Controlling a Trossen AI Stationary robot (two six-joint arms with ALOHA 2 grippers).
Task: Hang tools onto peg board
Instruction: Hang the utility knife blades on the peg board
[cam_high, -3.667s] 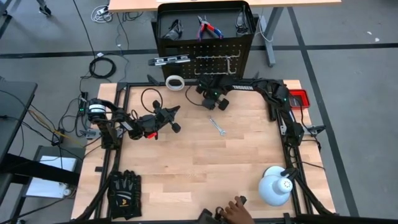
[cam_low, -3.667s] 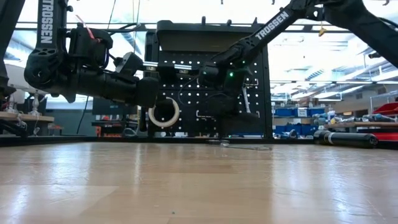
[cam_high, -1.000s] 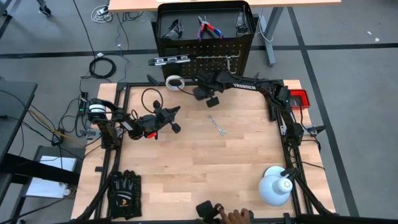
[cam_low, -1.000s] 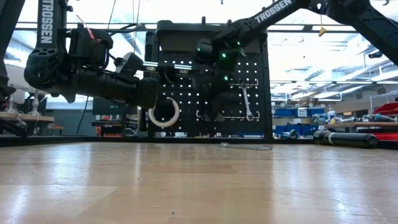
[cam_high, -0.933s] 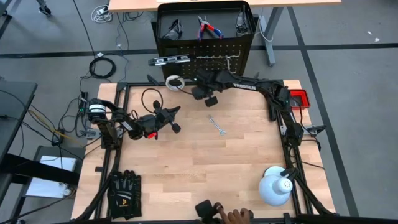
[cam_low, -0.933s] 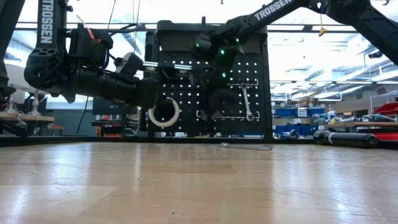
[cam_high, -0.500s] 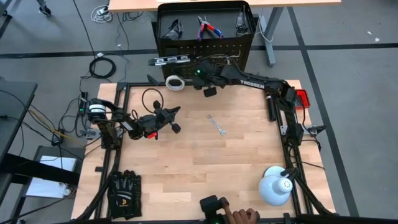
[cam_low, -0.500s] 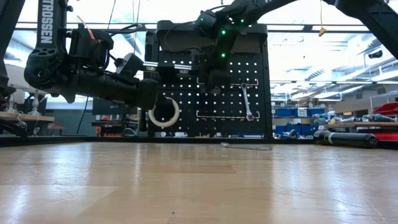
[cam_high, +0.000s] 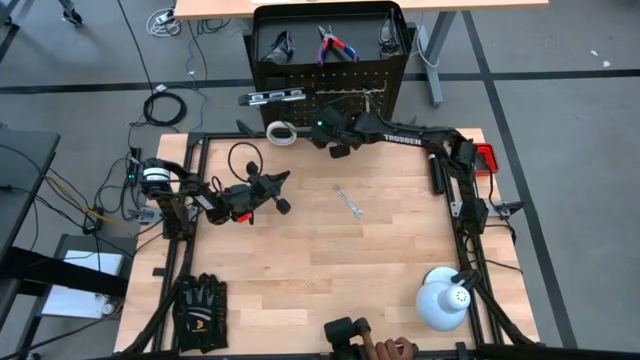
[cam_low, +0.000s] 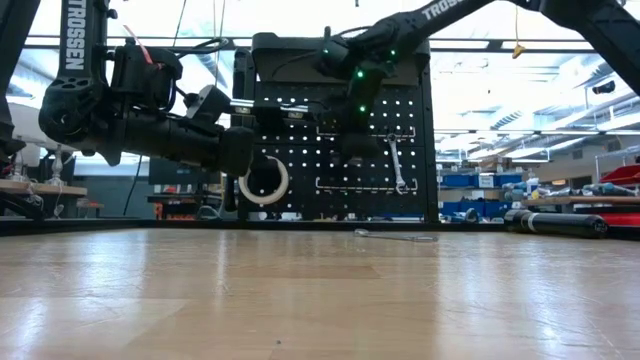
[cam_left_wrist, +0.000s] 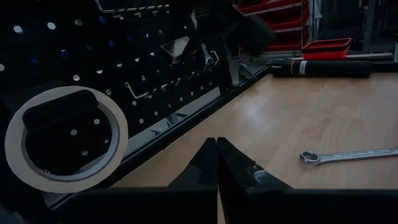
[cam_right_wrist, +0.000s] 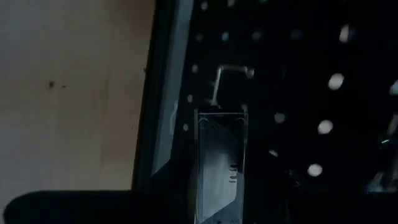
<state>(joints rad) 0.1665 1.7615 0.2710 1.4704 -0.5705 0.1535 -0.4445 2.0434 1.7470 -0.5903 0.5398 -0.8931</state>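
- Peg board (cam_high: 352, 97) stands at the worktop's (cam_high: 330, 260) far edge; its top shelf tray (cam_high: 328, 40) holds red-handled pliers (cam_high: 333, 44), black-framed glasses (cam_high: 278, 46) and a dark item on the right I can't identify.
- White tape roll (cam_high: 281, 132) hangs low on the board's left; level bar (cam_high: 272, 96) sticks out past the board's left edge.
- One wrench (cam_low: 396, 164) hangs on the board's right side; second wrench (cam_high: 348, 201) lies flat mid-worktop, open wood all around it.
- Right end effector (cam_high: 336, 132) up against the board face near the hooks, fingers partly closed on a thin flat metal piece (cam_right_wrist: 221, 168).
- Left end effector (cam_high: 277, 190) waits over the worktop's left part, fingers pressed together, empty.
- Gloves (cam_high: 201, 311) at near left corner, dome lamp (cam_high: 444, 298) near right, red box (cam_high: 482, 157) at far right edge.
- A person's hand (cam_high: 388, 348) at the near edge.
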